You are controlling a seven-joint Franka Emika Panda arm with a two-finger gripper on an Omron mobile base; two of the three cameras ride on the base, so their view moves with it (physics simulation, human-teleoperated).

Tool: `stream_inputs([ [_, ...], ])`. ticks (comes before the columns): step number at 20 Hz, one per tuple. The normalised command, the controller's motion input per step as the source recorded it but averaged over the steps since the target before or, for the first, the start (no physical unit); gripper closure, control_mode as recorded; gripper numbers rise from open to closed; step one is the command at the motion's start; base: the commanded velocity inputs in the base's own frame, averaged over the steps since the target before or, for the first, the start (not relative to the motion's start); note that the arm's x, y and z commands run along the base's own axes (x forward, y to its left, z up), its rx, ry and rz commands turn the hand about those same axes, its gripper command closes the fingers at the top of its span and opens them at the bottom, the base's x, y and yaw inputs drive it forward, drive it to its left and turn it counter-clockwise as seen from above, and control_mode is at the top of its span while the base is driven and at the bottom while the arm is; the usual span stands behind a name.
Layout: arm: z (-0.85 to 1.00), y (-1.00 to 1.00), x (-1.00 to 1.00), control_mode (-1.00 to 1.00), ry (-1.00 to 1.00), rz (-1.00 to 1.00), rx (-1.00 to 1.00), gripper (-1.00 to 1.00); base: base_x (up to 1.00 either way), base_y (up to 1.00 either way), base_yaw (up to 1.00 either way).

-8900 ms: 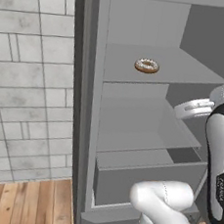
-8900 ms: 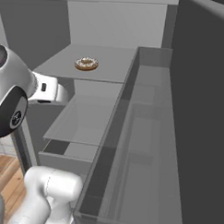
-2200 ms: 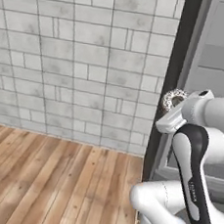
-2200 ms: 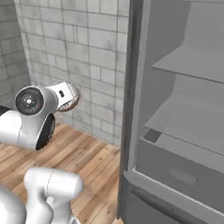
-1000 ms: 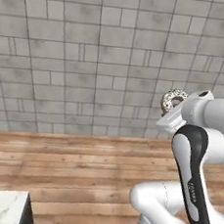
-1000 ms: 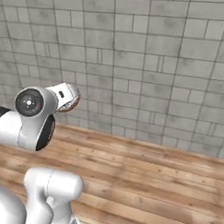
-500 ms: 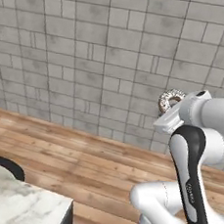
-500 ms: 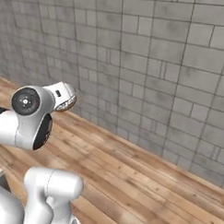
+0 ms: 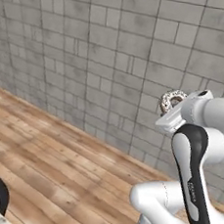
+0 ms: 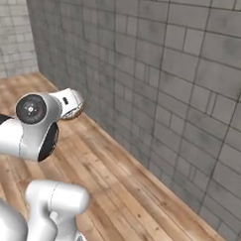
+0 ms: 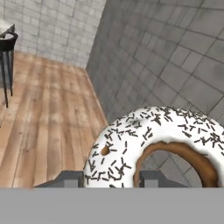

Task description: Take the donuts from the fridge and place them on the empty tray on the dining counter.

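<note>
Grey brick wall (image 9: pixel 90 57) over a wooden floor (image 9: pixel 53 166).
At 3 o'clock in our left base view, the tool (image 9: pixel 176 107) is clamped on the sprinkled donut (image 11: pixel 153 146).

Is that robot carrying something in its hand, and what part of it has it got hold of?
Yes, the hand grips a sprinkled donut by one side of its ring, one fingertip in the hole and the other outside the rim.

One donut (image 11: pixel 153 144) with white sprinkled icing is in sight, between the two fingers (image 11: pixel 65 179) of one gripper (image 11: pixel 111 178). One dark stool (image 11: pixel 6 48) stands far off.
</note>
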Motion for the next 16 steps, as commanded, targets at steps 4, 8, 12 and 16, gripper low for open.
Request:
stream_inputs([
  [4, 0.00, 0.00, 0.00, 1.00, 0.00, 0.00, 0.00, 1.00, 0.86, -0.09, 0.79],
  [8, 0.00, 0.00, 0.00, 1.00, 0.00, 0.00, 0.00, 1.00, 0.94, -0.13, 0.78],
  [12, 0.00, 0.00, 0.00, 1.00, 0.00, 0.00, 0.00, 1.00, 1.00, -0.16, 0.69],
  [16, 0.00, 0.00, 0.00, 1.00, 0.00, 0.00, 0.00, 1.00, 1.00, -0.40, 0.53],
])
